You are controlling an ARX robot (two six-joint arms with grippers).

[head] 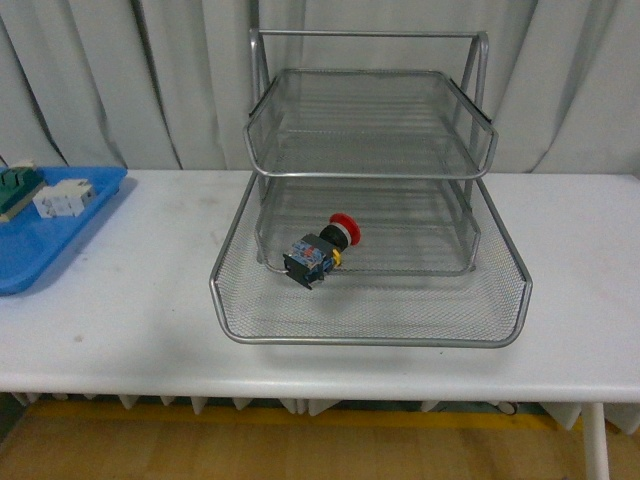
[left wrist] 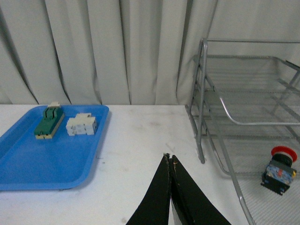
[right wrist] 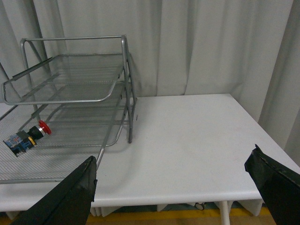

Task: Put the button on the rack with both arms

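Red-capped, black-and-blue boxy button [head: 318, 252] lies sideways in the bottom tray [head: 370, 340] of your silver wire-mesh rack [head: 370, 175]; placing looks done. Your left gripper [left wrist: 171, 157] is pinched together, your right gripper [right wrist: 173, 157] spread wide, both empty; next, park both arms clear.

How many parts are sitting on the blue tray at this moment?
2. On the blue tray, a green block lies near the far edge and a white block sits just right of it. Part of the tray is out of frame, so more may be hidden.

Rack [head: 370, 176] upper trays roof rear; bottom tray front, table [head: 130, 310] alongside open.
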